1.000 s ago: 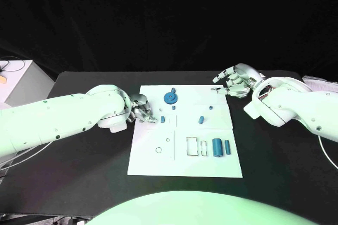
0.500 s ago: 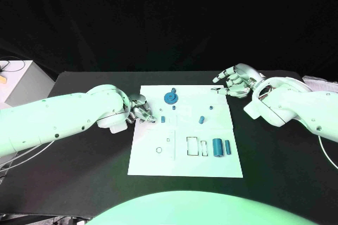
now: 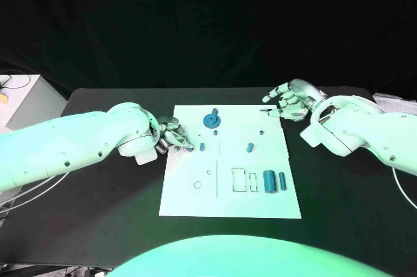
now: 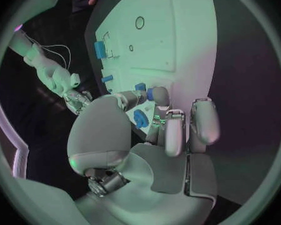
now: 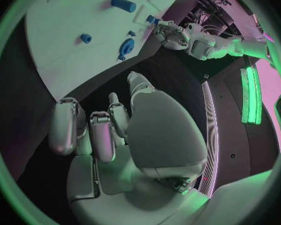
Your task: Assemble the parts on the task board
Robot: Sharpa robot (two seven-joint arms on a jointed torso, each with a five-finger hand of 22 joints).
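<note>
Presently, findings ran from the near edge outward.
Near board: two blue cylinders (image 3: 275, 182) lay side by side on the task board (image 3: 229, 202), long axes running near to far.
Mid board: a small blue peg (image 3: 202, 147) sat just beside the left hand (image 3: 169, 136), toward the board's centre; a second peg (image 3: 249, 147) lay further right.
Left hand: fingers curled at the board's left edge; whether they pinched a part could not be determined.
Far board: a blue gear (image 3: 211, 120) lay flat.
Right hand (image 3: 291, 99): fingers spread, holding nothing, off the far right corner.
Judgement: left hand was nearer the peg.
</note>
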